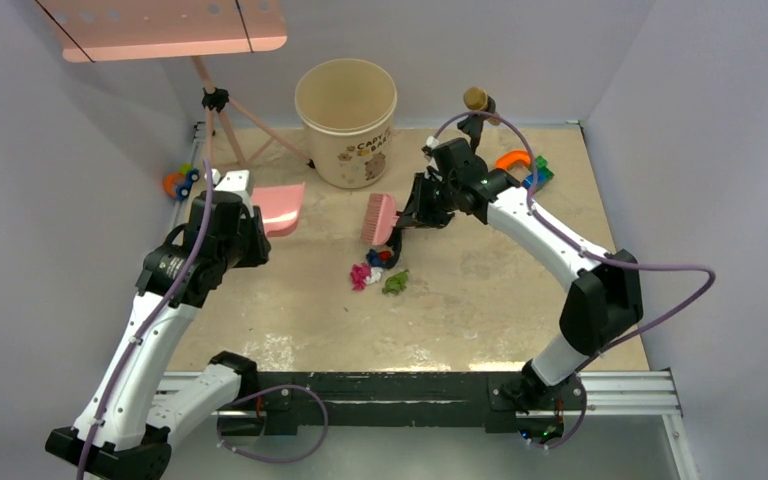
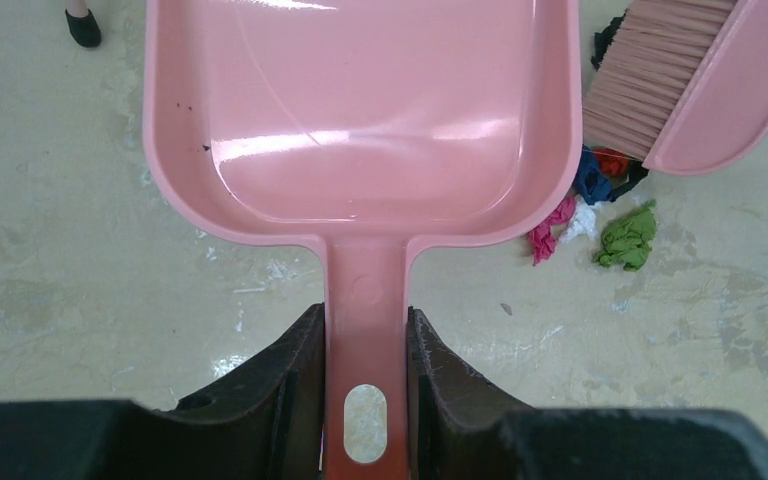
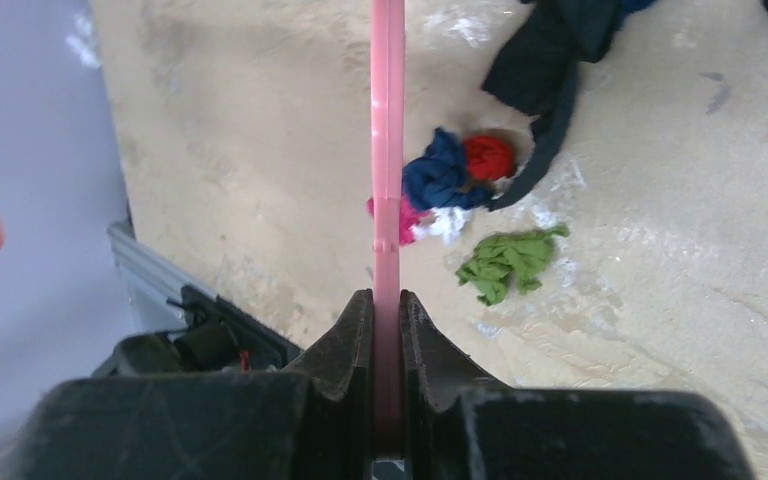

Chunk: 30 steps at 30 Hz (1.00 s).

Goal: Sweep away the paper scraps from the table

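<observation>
- Top view: the paper scraps [image 1: 378, 272] lie bunched mid-way across the table [image 1: 480, 300], just beside the brush [image 1: 378, 218]. The dustpan [image 1: 282, 208] sits nearer the left edge.
- Left wrist: the left gripper [image 2: 365, 325] clamps the dustpan's handle.
- Right wrist: the right gripper [image 3: 387, 305] pinches the brush's thin handle. The scraps look light and soft, so they are better pushed than gripped.

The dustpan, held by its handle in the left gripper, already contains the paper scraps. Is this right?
No. The dustpan in the left gripper holds no scraps; the paper scraps lie on the table beside the brush, as the left wrist view shows.
</observation>
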### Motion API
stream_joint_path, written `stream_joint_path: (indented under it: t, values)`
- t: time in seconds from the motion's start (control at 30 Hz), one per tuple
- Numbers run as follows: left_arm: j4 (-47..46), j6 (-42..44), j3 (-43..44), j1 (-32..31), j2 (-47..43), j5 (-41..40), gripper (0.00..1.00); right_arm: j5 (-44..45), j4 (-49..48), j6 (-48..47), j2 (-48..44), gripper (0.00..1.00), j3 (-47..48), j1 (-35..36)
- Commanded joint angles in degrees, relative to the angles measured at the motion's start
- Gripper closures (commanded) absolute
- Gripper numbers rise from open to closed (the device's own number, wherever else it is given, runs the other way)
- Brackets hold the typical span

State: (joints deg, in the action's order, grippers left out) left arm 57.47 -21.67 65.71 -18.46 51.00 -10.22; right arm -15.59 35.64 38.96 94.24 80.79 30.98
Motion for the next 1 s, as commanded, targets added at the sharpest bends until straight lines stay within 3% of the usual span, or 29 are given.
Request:
stream_joint_path:
  t: [0.0, 0.3, 0.57, 0.8, 0.97]
  values:
    - [-3.04, 1.68, -0.59, 0.0, -0.82, 1.22, 1.0, -6.16, -1.05, -7.34, -3.24, 1.0, 0.91, 2.36]
    - [-3.9, 1.55, -1.48, 0.0, -0.45, 2.71, 1.0, -9.59, 7.75, -14.27, 7.06, 1.0, 8.07, 14.09]
    - [-4.73, 1.91, -1.81, 0.0, 0.82, 5.09, 1.0, 2.26, 14.97, -14.6, 8.54, 1.0, 6.32, 12.45]
    - [-7.33, 1.21, -2.35, -0.21, 5.51, 16.64, 1.0, 13.25, 21.97, -17.01, 4.11, 1.0, 8.03, 7.32]
    - [-7.25, 0.92, -2.34, -4.1, 7.59, 12.02, 1.0, 13.24, 23.39, -20.49, 1.84, 1.0, 12.64, 5.05]
